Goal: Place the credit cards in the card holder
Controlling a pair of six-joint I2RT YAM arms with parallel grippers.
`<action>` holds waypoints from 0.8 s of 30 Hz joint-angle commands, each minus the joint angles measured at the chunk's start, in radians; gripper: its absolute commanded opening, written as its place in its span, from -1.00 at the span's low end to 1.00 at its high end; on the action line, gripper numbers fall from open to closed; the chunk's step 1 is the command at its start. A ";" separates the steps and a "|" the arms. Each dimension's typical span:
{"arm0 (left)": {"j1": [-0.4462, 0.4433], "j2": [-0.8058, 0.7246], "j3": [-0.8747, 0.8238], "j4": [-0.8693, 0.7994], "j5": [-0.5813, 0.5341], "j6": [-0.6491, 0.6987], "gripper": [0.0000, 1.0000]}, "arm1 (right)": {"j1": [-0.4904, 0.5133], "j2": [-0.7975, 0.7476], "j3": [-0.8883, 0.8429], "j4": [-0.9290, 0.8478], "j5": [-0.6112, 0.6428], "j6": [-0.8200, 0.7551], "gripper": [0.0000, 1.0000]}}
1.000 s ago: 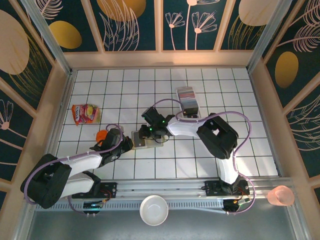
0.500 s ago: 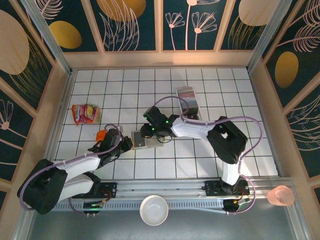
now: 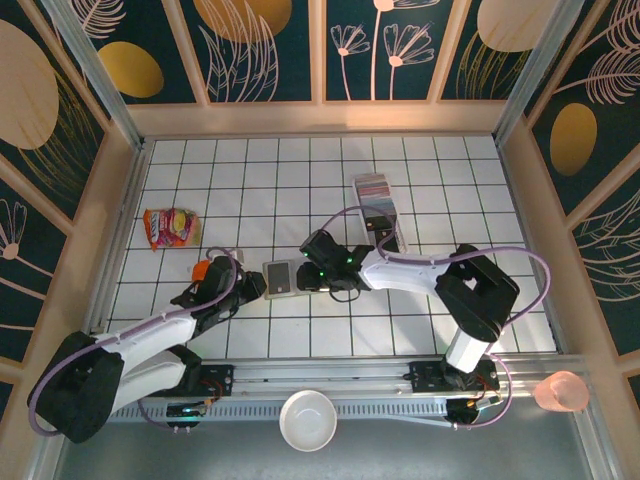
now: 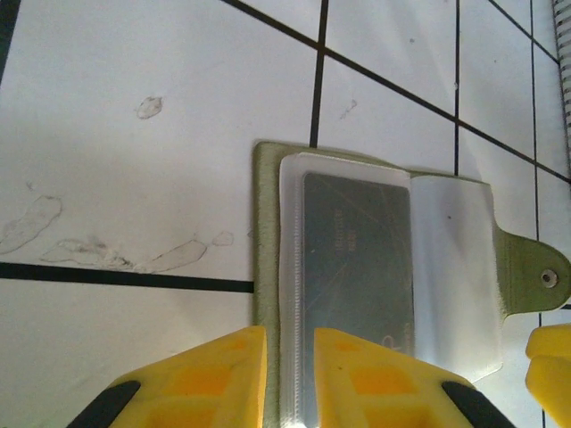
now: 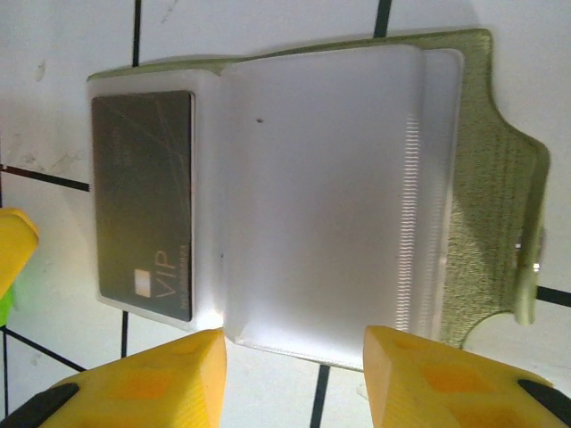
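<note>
Holder (image 3: 281,278): lay open, flat, mid-table; 1 dark card (image 5: 143,205) seated in its sleeve (image 5: 321,187).
Left gripper (image 4: 290,357): jaws narrowly apart, empty, over holder's edge.
Right gripper (image 5: 294,343): jaws apart, empty.
Handling: best lifted straight, sleeve undisturbed.

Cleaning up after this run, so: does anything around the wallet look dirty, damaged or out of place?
Smudged marks stain the white tile beside the open card holder; the dark card in its sleeve shows faint scratch-like lines.

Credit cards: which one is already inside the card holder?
The dark grey VIP card, under the card holder's clear sleeve; the other cards stand in a row farther back.
</note>
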 commanded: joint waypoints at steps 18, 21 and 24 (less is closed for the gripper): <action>0.001 0.093 0.019 0.069 0.085 0.034 -0.60 | 0.010 0.103 0.045 0.037 -0.007 0.021 -0.09; 0.002 0.097 0.014 0.073 0.081 0.031 -0.60 | 0.010 0.121 0.054 0.053 -0.021 0.023 -0.09; 0.002 0.105 0.011 0.072 0.072 0.028 -0.61 | 0.010 0.134 0.059 0.074 -0.035 0.028 -0.09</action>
